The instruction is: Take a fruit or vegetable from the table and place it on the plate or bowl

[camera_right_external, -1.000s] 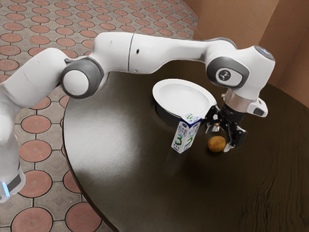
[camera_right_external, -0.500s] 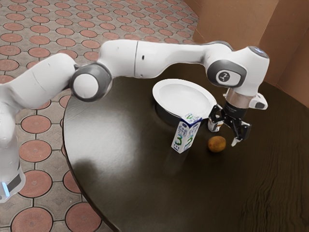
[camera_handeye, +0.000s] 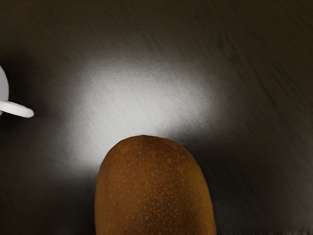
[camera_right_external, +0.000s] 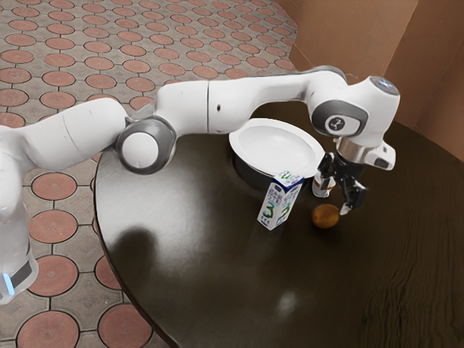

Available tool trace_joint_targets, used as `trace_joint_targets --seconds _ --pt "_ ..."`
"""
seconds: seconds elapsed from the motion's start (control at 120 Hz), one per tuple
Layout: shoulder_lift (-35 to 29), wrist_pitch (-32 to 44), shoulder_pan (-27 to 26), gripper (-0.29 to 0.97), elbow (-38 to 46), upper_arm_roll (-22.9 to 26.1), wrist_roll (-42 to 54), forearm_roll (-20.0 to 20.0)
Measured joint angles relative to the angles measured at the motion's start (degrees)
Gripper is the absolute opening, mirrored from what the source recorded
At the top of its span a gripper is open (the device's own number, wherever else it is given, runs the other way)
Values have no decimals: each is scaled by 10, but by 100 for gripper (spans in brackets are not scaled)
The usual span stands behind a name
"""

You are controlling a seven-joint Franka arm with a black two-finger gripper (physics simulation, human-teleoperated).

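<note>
Hand [camera_right_external: 336, 199] slightly lower than a second ago, wide open, kiwi [camera_right_external: 326, 215] just beneath it.

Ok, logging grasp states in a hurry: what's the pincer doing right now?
Pincer: open, holding nothing, just over the kiwi.

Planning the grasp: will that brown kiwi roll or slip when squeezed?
Probably apt to roll: the kiwi is a rounded oval lying on the smooth table. Its speckled, matte skin suggests decent grip.
</note>
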State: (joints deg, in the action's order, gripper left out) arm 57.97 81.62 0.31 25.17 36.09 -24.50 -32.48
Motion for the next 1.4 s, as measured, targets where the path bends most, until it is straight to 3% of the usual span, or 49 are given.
trace_joint_targets --seconds 0.375,0.817,1.4 --pt "3 10 6 68 12 22 85 -1" --pt "4 12 22 68 28 18 40 41" --pt "25 22 28 68 35 16 -2 46"
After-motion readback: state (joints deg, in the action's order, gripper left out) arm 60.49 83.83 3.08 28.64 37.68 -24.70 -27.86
